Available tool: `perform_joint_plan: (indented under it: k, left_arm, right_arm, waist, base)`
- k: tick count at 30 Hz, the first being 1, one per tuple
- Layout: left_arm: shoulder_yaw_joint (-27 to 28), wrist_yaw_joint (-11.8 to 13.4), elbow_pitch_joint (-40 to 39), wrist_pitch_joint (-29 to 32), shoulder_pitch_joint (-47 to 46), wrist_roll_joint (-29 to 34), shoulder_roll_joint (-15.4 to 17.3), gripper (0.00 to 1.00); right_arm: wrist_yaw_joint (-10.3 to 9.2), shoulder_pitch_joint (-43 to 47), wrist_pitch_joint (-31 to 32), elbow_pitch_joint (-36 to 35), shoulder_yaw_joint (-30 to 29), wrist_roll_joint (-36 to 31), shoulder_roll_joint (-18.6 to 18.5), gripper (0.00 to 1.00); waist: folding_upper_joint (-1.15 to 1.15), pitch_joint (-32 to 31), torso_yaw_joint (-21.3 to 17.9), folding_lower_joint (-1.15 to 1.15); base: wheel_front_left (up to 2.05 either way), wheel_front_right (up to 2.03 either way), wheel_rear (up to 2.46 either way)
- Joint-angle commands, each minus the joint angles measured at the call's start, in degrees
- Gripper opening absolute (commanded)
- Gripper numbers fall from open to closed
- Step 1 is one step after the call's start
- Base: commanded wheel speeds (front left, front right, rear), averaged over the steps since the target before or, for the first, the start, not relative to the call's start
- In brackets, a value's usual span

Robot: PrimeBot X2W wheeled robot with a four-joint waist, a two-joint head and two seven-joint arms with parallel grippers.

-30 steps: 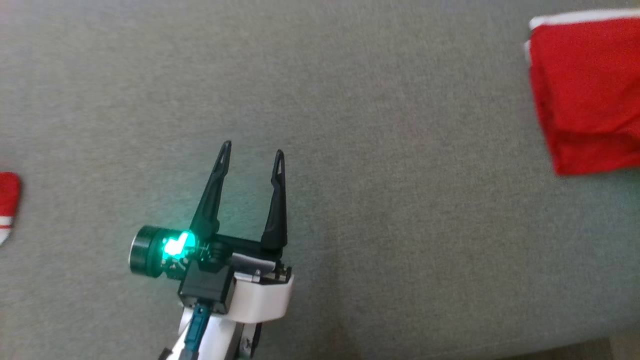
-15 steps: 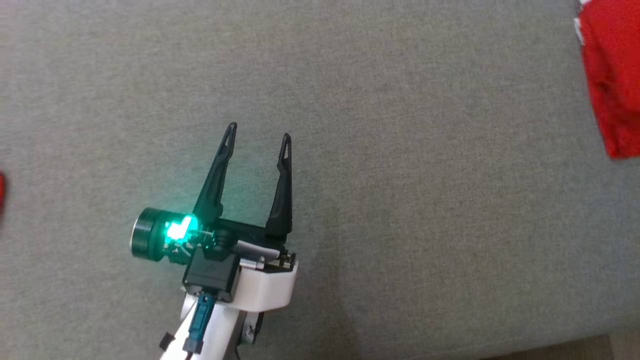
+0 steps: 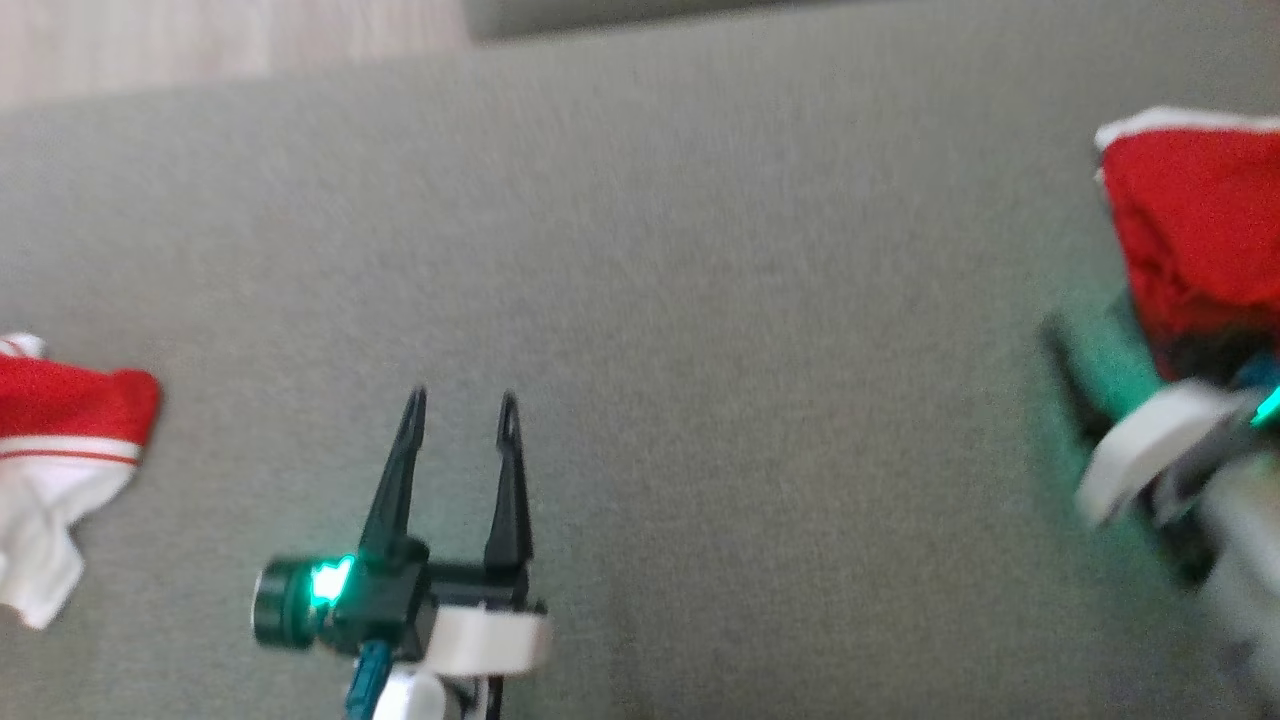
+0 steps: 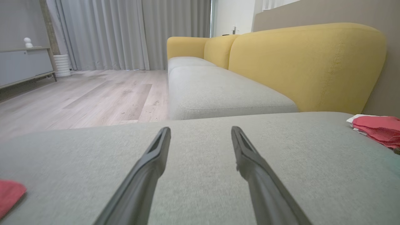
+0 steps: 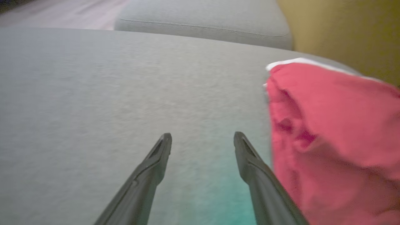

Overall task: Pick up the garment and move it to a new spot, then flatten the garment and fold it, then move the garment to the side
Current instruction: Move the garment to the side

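While the left claw (image 3: 462,400) and right claw (image 5: 203,137) gape empty, the folded red cloth garment (image 3: 1195,225) lies rightward on the grey sofa cushion (image 3: 700,300).
Soft, light, limp: likely best pinched through all layers at an edge.

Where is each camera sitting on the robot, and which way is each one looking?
Head view: on the head, looking down at the gray cushion; the open left gripper and blurred right arm show.
Left wrist view: on the left wrist, looking low across the cushion toward the yellow sofa back; its own fingers show.
Right wrist view: on the right wrist, looking along the open right gripper, beside the red garment.
Shared: all three show that garment and the cushion.
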Motion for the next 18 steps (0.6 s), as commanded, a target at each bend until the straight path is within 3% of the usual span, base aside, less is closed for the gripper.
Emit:
perform_joint_plan:
  k: [1, 8, 18]
  left_arm:
    - [2.38, -0.55, -0.36, -0.24, 0.84, -0.67, -0.21, 1.00]
    - [5.43, -2.58, 3.21, -0.24, 5.03, -1.97, -0.21, 1.00]
    - [8.89, -4.28, 1.27, -0.24, 8.82, -0.19, -0.21, 1.00]
  right_arm:
    - [0.21, 2.70, -1.45, -1.92, 1.05, 1.07, 0.73, 1.00]
    - [0.21, 11.90, -3.32, -5.65, -0.93, 1.74, 8.14, 1.00]
    - [0.21, 32.41, -3.40, -29.24, -22.88, -15.58, 19.04, 1.00]
  waist:
    - [0.00, -7.59, 2.08, 0.01]
    - [0.00, -15.07, 3.49, 0.01]
    - [0.00, -20.01, 4.52, 0.01]
  base:
    - [0.00, 0.00, 0.00]
    - [0.00, 0.00, 0.00]
    - [0.00, 0.00, 0.00]
